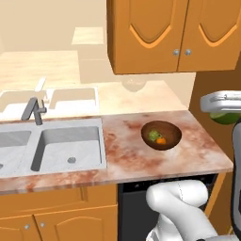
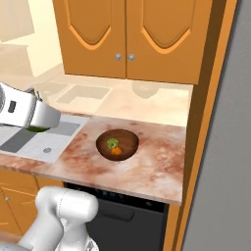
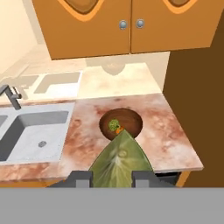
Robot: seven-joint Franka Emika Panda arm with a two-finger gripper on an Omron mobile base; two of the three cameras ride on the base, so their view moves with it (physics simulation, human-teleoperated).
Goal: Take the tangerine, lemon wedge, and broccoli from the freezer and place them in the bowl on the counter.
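Holding the lemon wedge [image 3: 119,159] between its 2 fingertips, the gripper [image 3: 112,178] is nearly closed on the pale yellow-green piece, whose pointed end reaches toward the bowl [image 3: 131,119] in the hand view. In the left base view the wedge [image 1: 225,117] shows as a green sliver under the white hand at the right edge of the picture, above the right end of the counter [image 1: 188,150]. In the right base view it is a small green patch [image 2: 37,129] beneath the hand at the left side, above the sink's [image 2: 44,139] side of the worktop.

The bowl [image 1: 169,133] sits on the worktop between the sink [image 1: 66,146] and the worktop's right edge, nearer the back edge than the front. 2 pieces lie inside it, touching: the broccoli [image 1: 153,135], lumpy and green, toward the left, and the tangerine [image 1: 161,140], bright orange, just beside it toward the front. From the right base view the bowl [image 2: 128,139] shows the same pair, broccoli [image 2: 112,143] above tangerine [image 2: 116,151].

A grey faucet [image 1: 33,110] stands at the sink's back edge. Orange wall cabinets [image 1: 155,33] hang above the worktop's back edge. A black appliance [image 2: 122,215] sits under the worktop's front edge, below the bowl. The grey freezer [image 2: 220,171] wall rises along the right of the right base view.
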